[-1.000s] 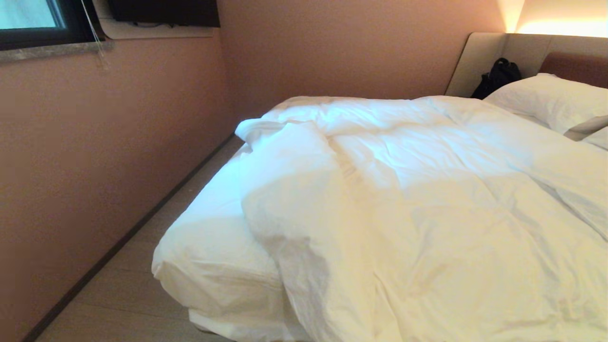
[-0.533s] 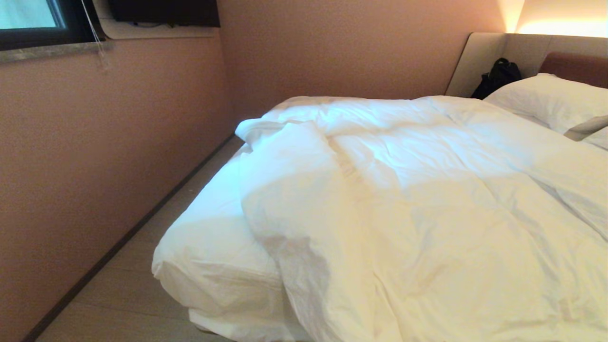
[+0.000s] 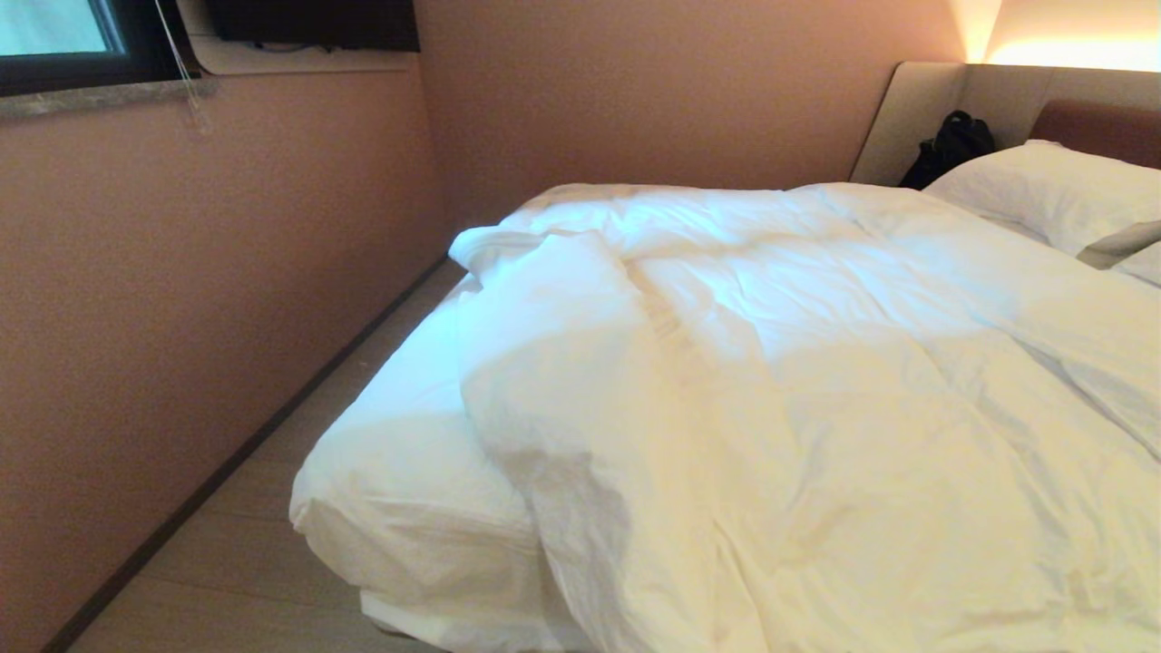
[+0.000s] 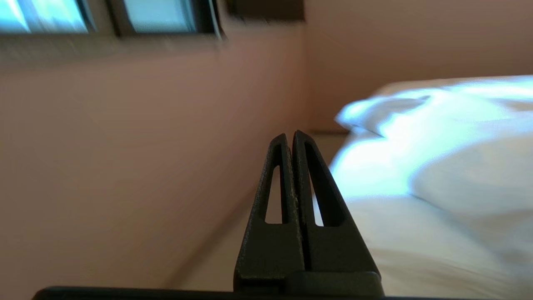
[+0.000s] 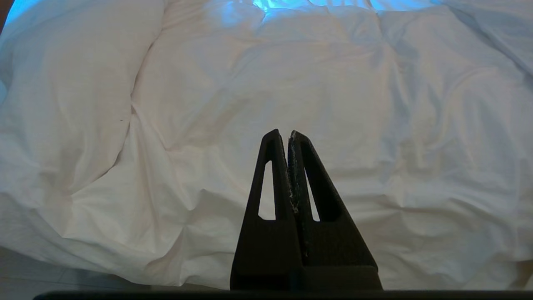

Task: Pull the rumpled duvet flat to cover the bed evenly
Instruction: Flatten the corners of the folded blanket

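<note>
The duvet (image 3: 816, 408) lies rumpled across the bed, thick, white and creased. Along the left side its edge is folded back in a puffy ridge (image 3: 562, 345), leaving the sheeted mattress corner (image 3: 399, 472) of the bed bare. Neither arm shows in the head view. My left gripper (image 4: 289, 135) is shut and empty, held off the bed's left side and aimed along the gap between the wall and the mattress, with the duvet (image 4: 470, 175) to one side. My right gripper (image 5: 283, 133) is shut with nothing in it, hanging in front of the duvet (image 5: 291, 75) and apart from it.
A pink wall (image 3: 181, 272) runs close along the bed's left side, leaving a narrow strip of floor (image 3: 227, 562). White pillows (image 3: 1052, 195) and a black bag (image 3: 948, 145) sit by the padded headboard (image 3: 998, 91). A window (image 3: 54, 36) is high on the left.
</note>
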